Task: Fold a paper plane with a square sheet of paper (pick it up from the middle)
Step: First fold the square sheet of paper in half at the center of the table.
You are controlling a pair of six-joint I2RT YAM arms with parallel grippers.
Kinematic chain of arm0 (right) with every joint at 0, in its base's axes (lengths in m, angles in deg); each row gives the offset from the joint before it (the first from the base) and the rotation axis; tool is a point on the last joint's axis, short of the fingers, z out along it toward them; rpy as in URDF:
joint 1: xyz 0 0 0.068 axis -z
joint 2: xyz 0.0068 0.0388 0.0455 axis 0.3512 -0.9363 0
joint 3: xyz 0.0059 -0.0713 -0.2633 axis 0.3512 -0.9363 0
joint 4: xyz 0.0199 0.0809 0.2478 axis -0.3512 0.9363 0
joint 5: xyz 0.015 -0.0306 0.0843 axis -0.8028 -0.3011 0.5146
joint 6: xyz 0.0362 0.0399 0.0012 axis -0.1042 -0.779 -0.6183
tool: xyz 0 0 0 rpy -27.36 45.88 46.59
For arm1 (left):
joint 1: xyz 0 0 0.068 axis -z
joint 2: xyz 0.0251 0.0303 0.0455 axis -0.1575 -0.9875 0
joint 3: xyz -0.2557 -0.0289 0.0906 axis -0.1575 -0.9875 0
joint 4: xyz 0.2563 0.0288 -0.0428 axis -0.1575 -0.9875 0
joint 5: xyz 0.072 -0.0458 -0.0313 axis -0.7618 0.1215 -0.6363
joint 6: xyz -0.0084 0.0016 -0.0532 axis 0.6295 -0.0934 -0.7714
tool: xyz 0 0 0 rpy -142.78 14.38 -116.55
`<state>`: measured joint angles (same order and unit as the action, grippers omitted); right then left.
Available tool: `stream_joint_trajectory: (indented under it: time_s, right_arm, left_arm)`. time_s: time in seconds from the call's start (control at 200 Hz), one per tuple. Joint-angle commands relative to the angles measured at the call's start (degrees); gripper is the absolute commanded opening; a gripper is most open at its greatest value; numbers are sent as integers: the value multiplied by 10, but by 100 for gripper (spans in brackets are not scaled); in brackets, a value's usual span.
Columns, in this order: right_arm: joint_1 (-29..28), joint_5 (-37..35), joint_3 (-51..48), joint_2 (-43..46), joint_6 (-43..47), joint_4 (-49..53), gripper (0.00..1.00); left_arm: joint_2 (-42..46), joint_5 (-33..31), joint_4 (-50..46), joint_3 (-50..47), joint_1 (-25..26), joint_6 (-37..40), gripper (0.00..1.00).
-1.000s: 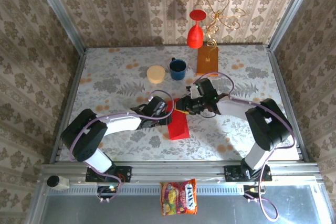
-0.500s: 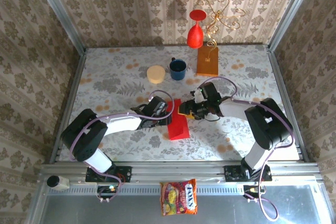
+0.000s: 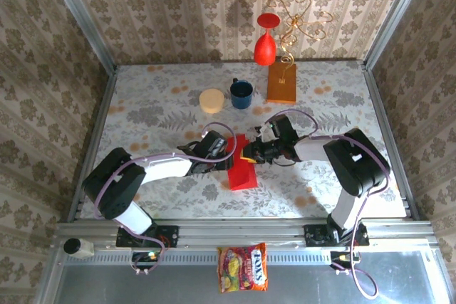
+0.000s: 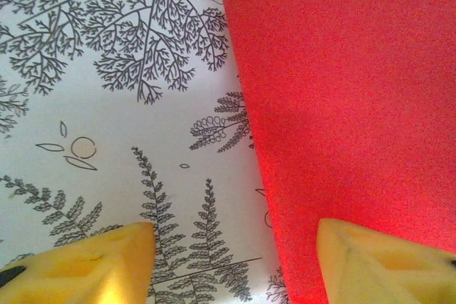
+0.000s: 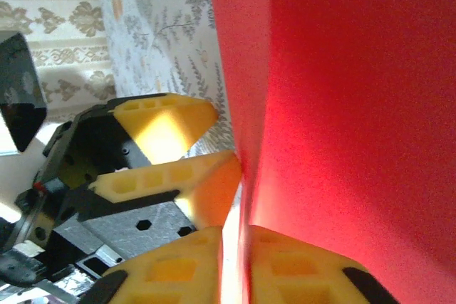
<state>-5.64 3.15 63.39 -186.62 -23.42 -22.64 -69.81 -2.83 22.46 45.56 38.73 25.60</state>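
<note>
The square sheet of paper (image 3: pixel 242 173) is bright red and lies folded into a tapered shape at the table's middle. My left gripper (image 3: pixel 228 159) is at its left edge, open. In the left wrist view (image 4: pixel 231 265) one fingertip (image 4: pixel 385 261) rests on the red paper (image 4: pixel 342 105) and the other stands on the bare tablecloth. My right gripper (image 3: pixel 249 153) comes in from the right near the middle of the paper's length. In the right wrist view (image 5: pixel 235 265) its jaws are pressed together on a raised edge of the paper (image 5: pixel 342 105), with the left gripper's fingers (image 5: pixel 178 179) just beyond.
Toward the back stand a cream disc (image 3: pixel 211 100), a blue mug (image 3: pixel 241 93), an orange-brown block (image 3: pixel 281 82), a red goblet vase (image 3: pixel 265 46) and a gold wire ornament (image 3: pixel 303 26). A candy bag (image 3: pixel 243 267) lies on the front rail. Metal posts and walls enclose the table.
My right gripper has slid down and left to near the middle of the paper's length and closed on its edge. The left arm has held its place.
</note>
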Motion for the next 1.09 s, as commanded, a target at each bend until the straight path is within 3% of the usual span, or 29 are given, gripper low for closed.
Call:
stream_joint_trajectory:
  time_s: [0.0,0.115,0.23,0.565,0.845,1.09]
  right_arm:
    - [0,35,-10,-8,-31,-57,9]
    - [3,48,-19,-13,-56,-104,1]
    - [4,49,-22,-20,-64,-116,0]
    - [14,4,-36,-37,-23,-62,0]
    - [14,-5,-41,-32,-7,-42,16]
    - [14,-9,-37,-24,2,-27,22]
  left_arm:
    - [28,-12,-18,11,-6,13,67]
    - [42,-13,-17,5,-10,16,74]
    - [49,-11,-15,1,-14,16,79]
    - [34,-9,-16,1,-14,26,79]
    - [19,-8,-18,4,-13,36,79]
    - [0,-13,-26,15,0,45,79]
